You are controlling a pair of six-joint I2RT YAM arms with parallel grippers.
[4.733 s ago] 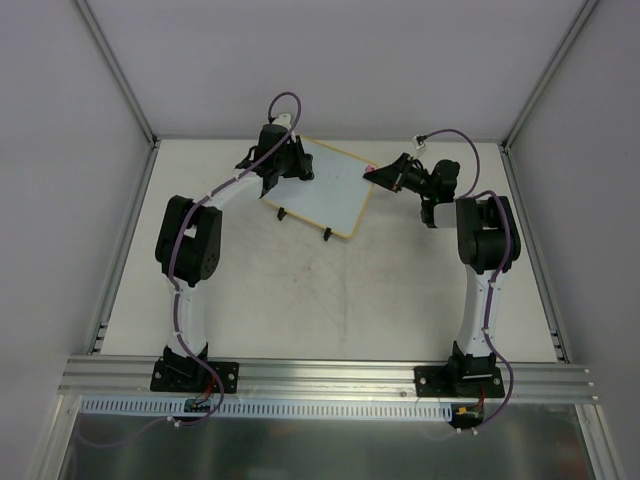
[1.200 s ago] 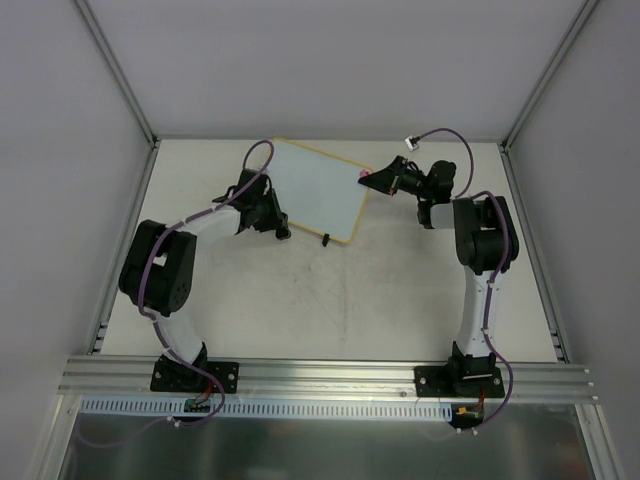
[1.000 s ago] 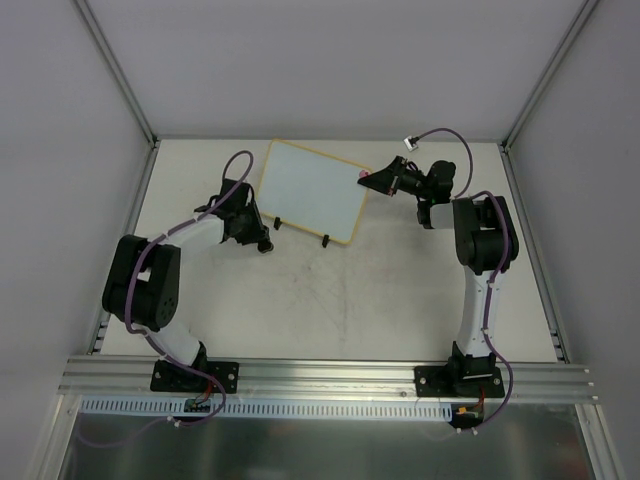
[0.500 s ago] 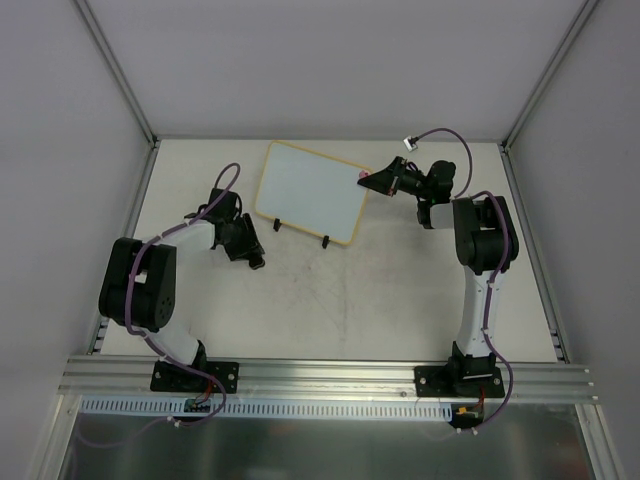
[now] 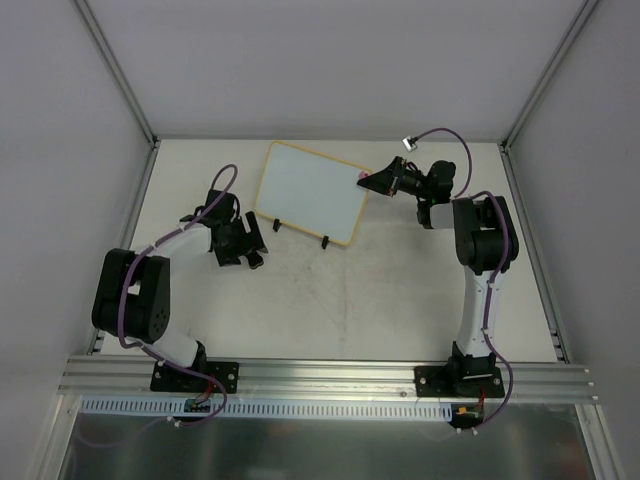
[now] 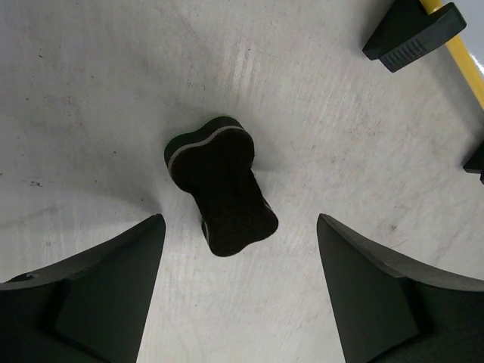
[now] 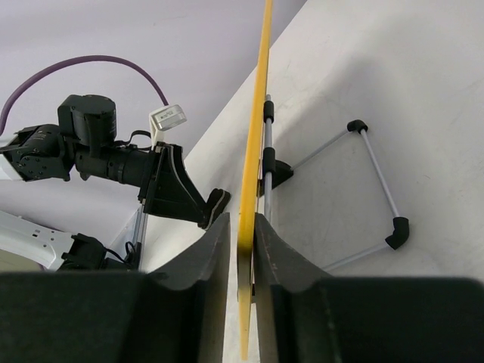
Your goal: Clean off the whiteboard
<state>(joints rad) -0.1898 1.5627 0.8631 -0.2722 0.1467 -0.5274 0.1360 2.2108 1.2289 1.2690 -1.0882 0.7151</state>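
The whiteboard (image 5: 310, 190), white with a pale frame and a pink dot (image 5: 364, 174) at its right corner, stands tilted on two black feet at the back of the table. My right gripper (image 5: 374, 180) sits at that corner; in the right wrist view its jaws flank the yellow edge (image 7: 257, 113) with a thin gap on one side. My left gripper (image 5: 245, 255) is near the board's left foot, open. Below it a black eraser (image 6: 221, 185) lies loose on the table, ahead of the open gripper (image 6: 240, 223).
A black foot (image 6: 412, 34) of the board and a strip of its yellow frame (image 6: 463, 57) show at the left wrist view's top right. Behind the board, its wire stand (image 7: 370, 181) rests on the table. Metal rails border the table (image 5: 340, 300).
My left arm drew back from the board toward the near left, and its gripper opened, leaving the eraser on the table. The right gripper's jaws eased slightly; the board shifted slightly toward the near left.
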